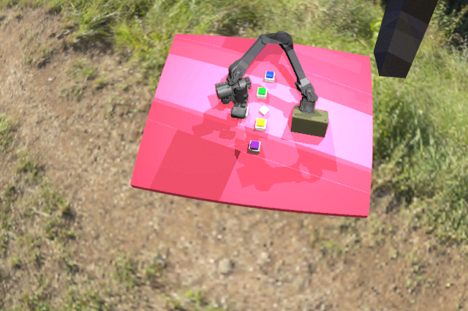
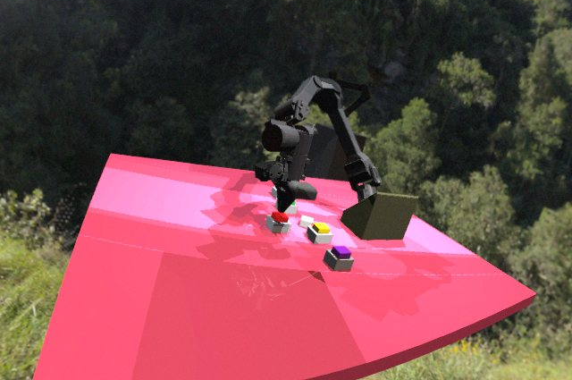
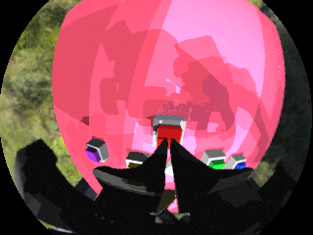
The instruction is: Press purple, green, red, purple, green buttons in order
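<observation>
The red button (image 2: 279,216) (image 3: 169,133) stands on its grey-white base; in the top view the arm hides its cap. My gripper (image 2: 281,210) (image 3: 168,141) is shut and empty, pointing down with its tips at or just above the red cap; I cannot tell whether they touch. The cap still stands proud of its base. The purple button (image 1: 254,145) (image 2: 341,252) (image 3: 92,155) is at the near end of the group, untouched. The green button (image 1: 261,91) (image 3: 216,164) is beyond the red one, its cap up, partly hidden in the exterior view.
The yellow button (image 1: 260,122) (image 2: 321,228) lies between purple and the white block (image 1: 263,110) (image 2: 306,221). The blue button (image 1: 269,75) (image 3: 239,165) is past green. An olive box (image 1: 309,124) (image 2: 390,217) stands at the arm's base on the pink table (image 1: 189,164) (image 2: 115,301).
</observation>
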You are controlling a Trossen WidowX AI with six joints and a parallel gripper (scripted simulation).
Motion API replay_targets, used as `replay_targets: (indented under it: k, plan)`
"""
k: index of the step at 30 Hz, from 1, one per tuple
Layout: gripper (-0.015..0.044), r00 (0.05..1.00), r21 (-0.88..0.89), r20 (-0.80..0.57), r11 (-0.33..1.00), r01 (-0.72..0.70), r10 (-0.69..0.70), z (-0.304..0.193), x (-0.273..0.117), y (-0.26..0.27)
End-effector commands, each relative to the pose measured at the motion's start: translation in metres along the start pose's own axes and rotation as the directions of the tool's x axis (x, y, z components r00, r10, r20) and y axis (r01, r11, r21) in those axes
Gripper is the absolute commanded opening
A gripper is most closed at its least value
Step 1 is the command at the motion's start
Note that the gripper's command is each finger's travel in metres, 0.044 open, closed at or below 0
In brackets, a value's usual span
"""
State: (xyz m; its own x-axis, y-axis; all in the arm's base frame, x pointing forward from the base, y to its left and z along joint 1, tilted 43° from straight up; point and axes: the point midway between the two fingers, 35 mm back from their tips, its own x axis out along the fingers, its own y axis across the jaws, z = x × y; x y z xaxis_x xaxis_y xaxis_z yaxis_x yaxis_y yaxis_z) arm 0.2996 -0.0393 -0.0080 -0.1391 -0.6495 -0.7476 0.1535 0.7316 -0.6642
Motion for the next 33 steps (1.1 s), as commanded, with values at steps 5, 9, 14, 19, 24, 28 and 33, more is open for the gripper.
replay_targets:
  k: [5, 9, 14, 19, 24, 28, 33]
  plan:
    - [0.002, 1.0, -0.009, -0.005, 1.0, 0.007, -0.007, -0.002, 0.014, -0.001]
    - [0.002, 1.0, -0.009, -0.005, 1.0, 0.007, -0.007, -0.002, 0.015, -0.001]
    - [0.002, 1.0, -0.009, -0.005, 1.0, 0.007, -0.007, -0.002, 0.015, -0.001]
    - [0.002, 1.0, -0.009, -0.005, 1.0, 0.007, -0.007, -0.002, 0.015, -0.001]
    - [0.002, 1.0, -0.009, -0.005, 1.0, 0.007, -0.007, -0.002, 0.015, -0.001]
    - [0.002, 1.0, -0.001, 0.0, 1.0, 0.002, -0.002, -0.001, 0.011, 0.0]
    - [0.002, 1.0, -0.009, -0.005, 1.0, 0.006, -0.006, -0.002, -0.018, -0.001]
